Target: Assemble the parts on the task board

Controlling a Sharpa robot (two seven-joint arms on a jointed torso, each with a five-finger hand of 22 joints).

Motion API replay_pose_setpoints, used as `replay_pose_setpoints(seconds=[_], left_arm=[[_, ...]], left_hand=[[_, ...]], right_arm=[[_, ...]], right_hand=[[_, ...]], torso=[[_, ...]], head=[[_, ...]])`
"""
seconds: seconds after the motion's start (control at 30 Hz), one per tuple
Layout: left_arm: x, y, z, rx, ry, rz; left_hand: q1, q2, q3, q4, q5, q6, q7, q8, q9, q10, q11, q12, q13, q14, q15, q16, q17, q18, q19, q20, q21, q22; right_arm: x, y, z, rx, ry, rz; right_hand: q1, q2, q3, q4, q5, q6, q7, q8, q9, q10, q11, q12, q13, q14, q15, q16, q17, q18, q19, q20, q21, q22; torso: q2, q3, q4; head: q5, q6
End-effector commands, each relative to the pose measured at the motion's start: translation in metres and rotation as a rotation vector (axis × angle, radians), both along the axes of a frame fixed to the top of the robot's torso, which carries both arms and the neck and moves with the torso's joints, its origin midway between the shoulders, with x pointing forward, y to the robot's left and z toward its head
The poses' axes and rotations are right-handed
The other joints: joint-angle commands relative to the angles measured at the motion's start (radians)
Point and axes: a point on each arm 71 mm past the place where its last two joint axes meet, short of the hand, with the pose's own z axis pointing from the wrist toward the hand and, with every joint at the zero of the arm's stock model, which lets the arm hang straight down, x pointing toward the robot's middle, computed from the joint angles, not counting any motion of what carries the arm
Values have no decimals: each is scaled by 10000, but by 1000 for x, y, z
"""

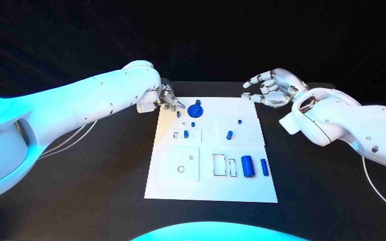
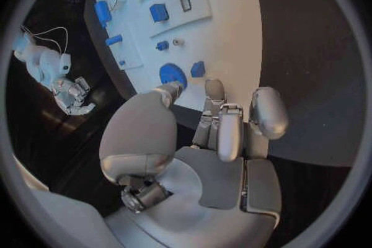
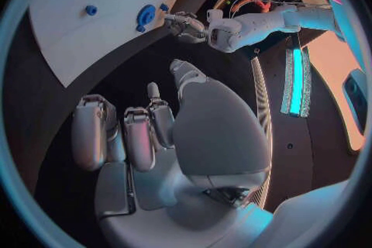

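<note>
Left hand: the left hand [image 1: 168, 99] is hovering at the far left corner of the task board [image 1: 211, 188], its fingers loosely spread and holding nothing; in the left wrist view the fingertips [image 2: 214, 88] are reaching just over the board's edge, close to a round blue part.

Right hand: the right hand [image 1: 269, 89] is hanging above the black table [image 1: 96, 196] just beyond the board's far right corner, fingers curled but apart and gripping nothing.

Task board: the white plate is lying flat in the middle of the table, its long side running away from the robot.

Round blue part: a disc-shaped blue part [image 1: 197, 111] is sitting near the far left corner, just beside the left hand's fingertips.

Small parts: several small blue parts are lying scattered over the middle of the board, among them one [image 1: 229, 135] right of centre.

Cylinders: a thick blue cylinder [image 1: 247, 166] and a thinner blue bar [image 1: 264, 167] are lying side by side on the near right part of the board, next to white rectangular recesses [image 1: 218, 163].
</note>
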Motion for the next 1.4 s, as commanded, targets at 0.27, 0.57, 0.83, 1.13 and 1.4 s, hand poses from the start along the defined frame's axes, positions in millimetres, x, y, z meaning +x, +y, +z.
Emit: replay_pose_setpoints(seconds=[0.27, 0.57, 0.83, 1.13, 1.4], left_arm=[[-4, -3, -5, -113, 569, -382], [-4, -2, -6, -163, 537, -321], [-4, -4, -9, -272, 621, -279], [-5, -4, -12, -298, 715, -259], [-4, -2, -11, -727, 584, 36]], left_hand=[[251, 58, 5, -19, -8, 311, -62, 126, -9, 271, -75, 203, 179, 846, -59, 179, 2169, 34, 186, -23, 137, 204], [382, 144, 77, -23, 6, 391, -95, 145, -16, 352, -109, 242, 209, 868, -88, 217, 2213, 20, 231, -50, 182, 283], [584, 261, 200, -40, 11, 428, -123, 143, -28, 417, -136, 264, 226, 886, -114, 248, 2249, 4, 275, -74, 228, 363], [889, 320, 361, -64, -2, 486, -164, 169, -21, 488, -173, 297, 260, 902, -145, 278, 2283, -10, 316, -103, 272, 441], [2141, 505, 1502, -325, -32, 528, -398, 879, 740, 662, -379, 313, 295, 935, -321, 335, 2350, -38, 390, -272, 359, 618]], right_arm=[[0, 1, 0, 36, -66, 89], [0, 2, 0, 37, -63, 97], [0, 2, 0, 40, -60, 111], [0, 2, 0, 36, -50, 112], [0, 2, 0, 28, -32, 123]], right_hand=[[-80, 9, -52, -34, 5, -53, -35, 74, -16, -48, 7, -47, 788, 778, 12, -47, 1644, 146, -82, 15, -72, 908], [-78, 12, -49, -37, 10, -53, -36, 76, -16, -45, 6, -45, 790, 777, 11, -50, 1642, 147, -83, 14, -77, 906], [-78, 12, -49, -37, 10, -53, -36, 76, -16, -45, 6, -45, 790, 777, 11, -50, 1642, 147, -83, 14, -77, 906], [-71, 20, -43, -42, 26, -53, -37, 82, -17, -42, 5, -43, 792, 777, 10, -50, 1642, 146, -79, 13, -75, 909], [-69, 24, -39, -43, 33, -53, -37, 84, -17, -51, 5, -52, 783, 777, 9, -51, 1641, 149, -84, 13, -87, 902]], torso=[[1, -2, -1], [10, -7, -7], [13, -8, -15], [2, -4, 4], [-8, -3, -12]], head=[[13, -1], [16, -6], [3, -51], [4, -104], [-7, -104]])
